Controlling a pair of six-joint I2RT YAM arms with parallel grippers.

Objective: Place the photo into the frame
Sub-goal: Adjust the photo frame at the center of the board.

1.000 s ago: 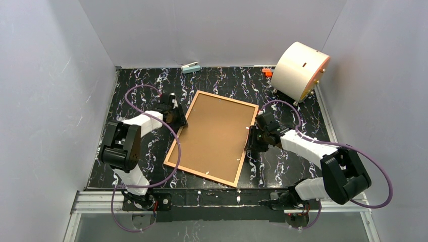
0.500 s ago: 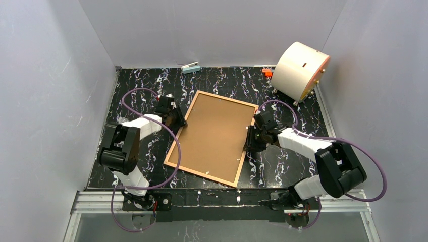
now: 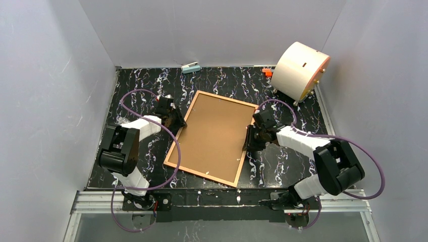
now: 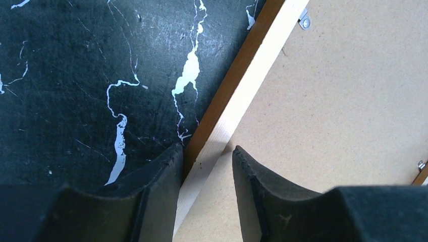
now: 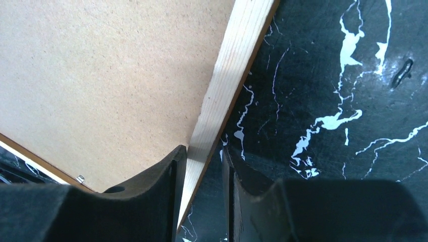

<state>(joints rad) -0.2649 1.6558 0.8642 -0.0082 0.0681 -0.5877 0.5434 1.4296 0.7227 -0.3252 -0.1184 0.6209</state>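
Both long rails of the frame (image 3: pixel 202 175) are between open fingers, not yet gripped; it lies back-up at the picture's centre on the table (image 3: pixel 222 80). The left gripper (image 3: pixel 174 119) is part open astride the rail at centre-left, the right gripper (image 3: pixel 251 139) still closing astride the rail at centre-right; in each wrist view the pale wood is seen between the jaws with a gap beside it. A backing board (image 3: pixel 214 133) is seated inside. The photo is not seen anywhere; possibly it is under the board, but that cannot be told. Step judged: two-handed grasp not yet made, lift or turn-over pending. Both rails should be raised evenly so that the thin wood is not twisted.
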